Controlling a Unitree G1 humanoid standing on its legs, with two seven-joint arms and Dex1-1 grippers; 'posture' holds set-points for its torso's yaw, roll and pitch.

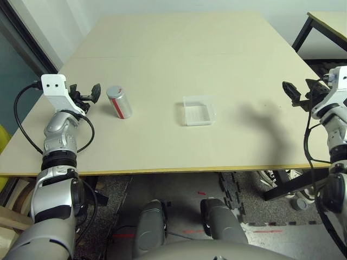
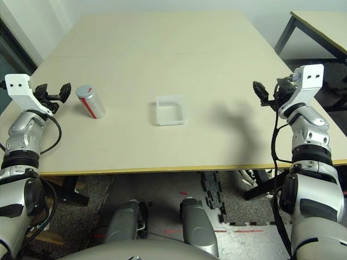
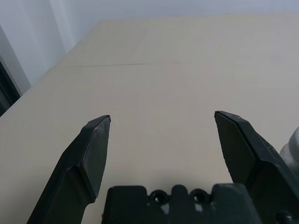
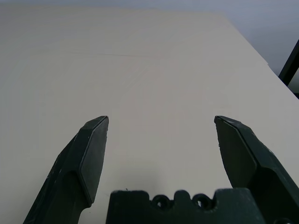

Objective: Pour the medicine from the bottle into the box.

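Note:
The bottle (image 1: 120,102), silvery-white with a red stripe, stands upright on the left part of the table. My left gripper (image 1: 90,92) hovers just to its left, open, with nothing between its fingers (image 3: 96,144). A sliver of the bottle (image 3: 292,151) shows beside one finger in the left wrist view. The box (image 1: 198,110), shallow clear plastic, lies near the table's middle, to the right of the bottle. My right gripper (image 1: 295,91) is raised over the table's right edge, open and empty, far from both. The medicine is hidden.
The beige table (image 1: 179,59) stretches far back beyond the bottle and box. A second table (image 1: 325,24) with black legs stands at the back right. Black floor mats (image 1: 255,200) lie under the table's front right.

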